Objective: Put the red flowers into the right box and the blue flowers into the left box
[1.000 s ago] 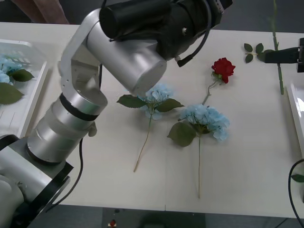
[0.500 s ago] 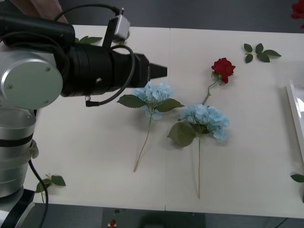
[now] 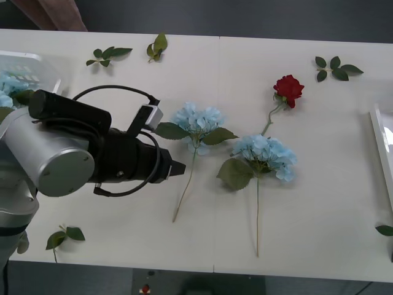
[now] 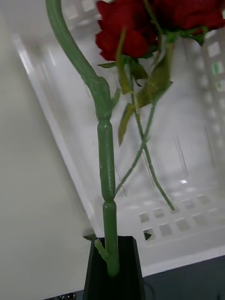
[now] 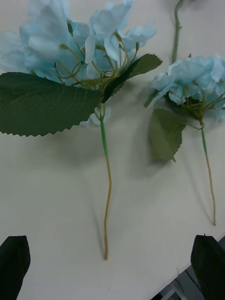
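Left gripper (image 3: 179, 167) has been lowered to frame centre-left, fingers wide open, empty — aimed at the nearer hydrangea (image 3: 196, 118). Right gripper (image 4: 112, 267) is clamped on a rose stem (image 4: 106, 159) over the right box (image 4: 187, 154).

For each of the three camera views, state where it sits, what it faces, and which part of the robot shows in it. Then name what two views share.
Front: above the arms, looking down at the table; the left arm reaches toward a blue flower.
Left wrist: on the left arm, facing the blue flowers on the table; the open left hand shows its fingertips at the corners.
Right wrist: on the right arm, above the right box; the right hand grips a red flower's stem.
Shared: front and left wrist both show the two blue flowers.
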Controlling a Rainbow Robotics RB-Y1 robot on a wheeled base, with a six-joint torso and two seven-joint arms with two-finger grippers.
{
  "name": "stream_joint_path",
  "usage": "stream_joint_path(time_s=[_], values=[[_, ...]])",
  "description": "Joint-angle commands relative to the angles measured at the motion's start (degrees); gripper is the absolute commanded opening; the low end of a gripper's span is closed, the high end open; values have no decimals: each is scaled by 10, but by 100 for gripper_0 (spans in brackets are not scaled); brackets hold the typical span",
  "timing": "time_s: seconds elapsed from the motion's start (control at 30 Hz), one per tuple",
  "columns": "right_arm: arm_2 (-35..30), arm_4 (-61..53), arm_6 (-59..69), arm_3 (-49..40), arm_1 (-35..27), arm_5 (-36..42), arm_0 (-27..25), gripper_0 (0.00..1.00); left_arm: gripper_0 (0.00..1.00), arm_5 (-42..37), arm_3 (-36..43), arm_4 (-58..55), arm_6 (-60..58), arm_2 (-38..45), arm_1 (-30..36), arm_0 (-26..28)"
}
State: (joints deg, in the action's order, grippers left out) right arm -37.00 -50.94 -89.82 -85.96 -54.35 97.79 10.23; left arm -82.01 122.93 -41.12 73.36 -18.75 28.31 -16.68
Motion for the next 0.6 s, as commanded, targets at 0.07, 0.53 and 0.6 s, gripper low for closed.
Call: stream_joint_path(time_s=[0.07, 0.53, 0.6], values=[[19, 43, 47, -18, -21, -43, -16, 0, 100, 18, -2, 48, -27, -42, 0, -8], [81, 60, 57, -18, -16, -192, -100, 0, 100, 93, -134, 129, -44, -117, -29, -63], [83, 63, 56, -18, -16, -194, -101, 0, 100, 93, -143, 139, -46, -123, -33, -69]])
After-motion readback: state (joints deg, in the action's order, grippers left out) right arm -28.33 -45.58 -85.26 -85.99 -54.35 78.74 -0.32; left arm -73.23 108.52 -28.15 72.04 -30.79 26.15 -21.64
